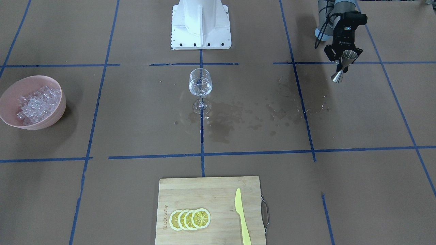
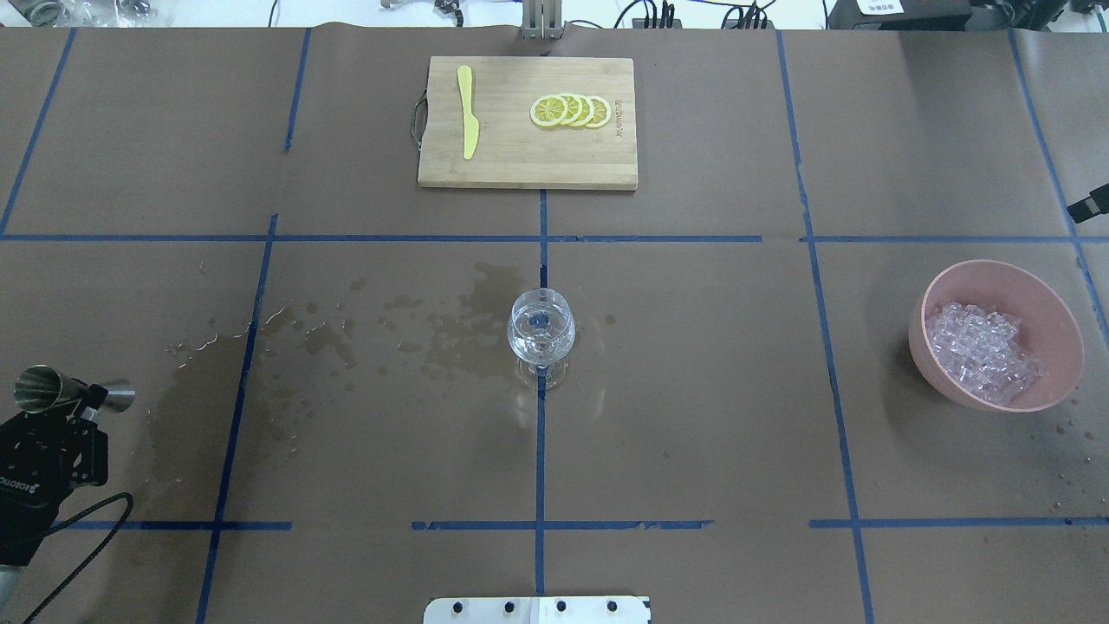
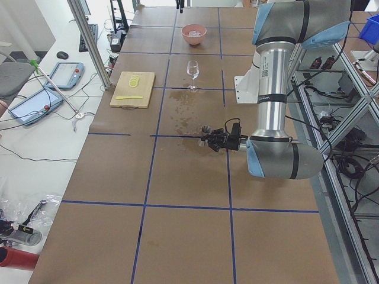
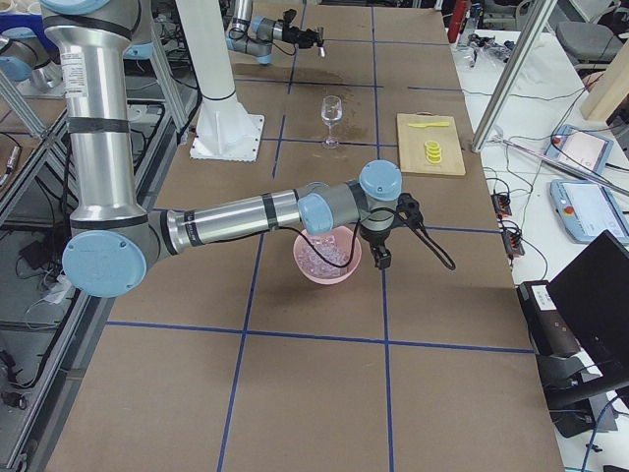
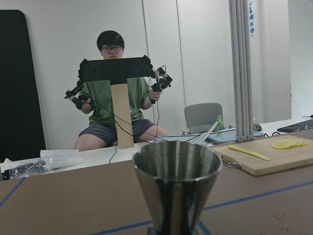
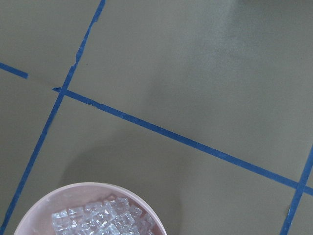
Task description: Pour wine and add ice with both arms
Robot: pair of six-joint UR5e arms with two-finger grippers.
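My left gripper (image 1: pixel 342 62) is shut on a steel jigger (image 1: pixel 349 55) at its waist and holds it upright above the table, far to the left of the wine glass (image 2: pixel 541 334). The jigger (image 5: pixel 176 181) stands in the lower middle of the left wrist view; I cannot see wine in it. The glass stands upright at the table's middle and seems to hold a little clear liquid. Ice cubes (image 2: pixel 983 351) fill a pink bowl (image 2: pixel 996 265) at the right. My right gripper (image 4: pixel 380 258) shows only small, near the bowl; it is open. The ice (image 6: pixel 102 218) shows in the right wrist view.
Wet patches (image 2: pixel 433 329) spread over the brown paper between the glass and the left gripper. A wooden cutting board (image 2: pixel 520 165) at the far edge carries lemon slices (image 2: pixel 572 110) and a yellow knife (image 2: pixel 468 113). The white base block (image 1: pixel 201 23) stands on the near side of the glass.
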